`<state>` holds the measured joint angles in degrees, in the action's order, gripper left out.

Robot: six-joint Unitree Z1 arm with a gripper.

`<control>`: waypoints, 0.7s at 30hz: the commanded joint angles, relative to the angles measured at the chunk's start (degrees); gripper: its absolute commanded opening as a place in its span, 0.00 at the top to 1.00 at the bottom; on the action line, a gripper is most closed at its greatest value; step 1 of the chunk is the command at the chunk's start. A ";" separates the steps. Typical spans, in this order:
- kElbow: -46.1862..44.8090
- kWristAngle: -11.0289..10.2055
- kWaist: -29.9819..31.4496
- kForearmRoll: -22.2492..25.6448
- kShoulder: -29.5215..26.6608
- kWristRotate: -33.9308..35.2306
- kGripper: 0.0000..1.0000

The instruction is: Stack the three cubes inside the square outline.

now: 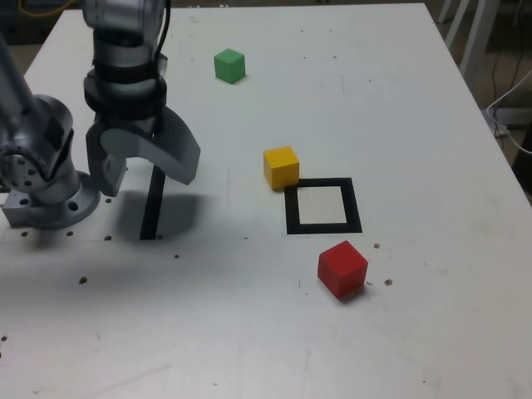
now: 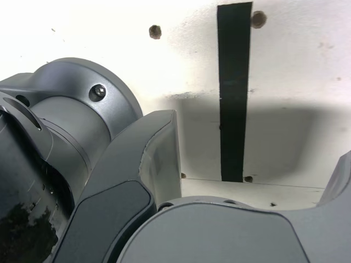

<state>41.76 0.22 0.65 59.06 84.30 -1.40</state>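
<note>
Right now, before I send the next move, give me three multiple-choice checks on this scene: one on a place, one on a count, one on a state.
1. Which cube sits closest to the square outline?
A. the green cube
B. the yellow cube
C. the red cube

2. How many cubes are inside the outline?
A. none
B. one
C. two

3. What is the tool doing?
A. shut on a cube
B. open with nothing in it
C. shut with nothing in it

Answers:
1. B: the yellow cube sits right at the outline's corner, the red cube lies a little off it, and the green cube is far off.
2. A: the white centre is bare.
3. B: its jaws stand apart above the black strip, with no cube between them.
</note>
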 commanded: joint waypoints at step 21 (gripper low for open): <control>23.64 -1.70 18.56 9.86 11.32 3.40 0.01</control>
<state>64.54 -1.27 18.79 68.54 95.10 2.02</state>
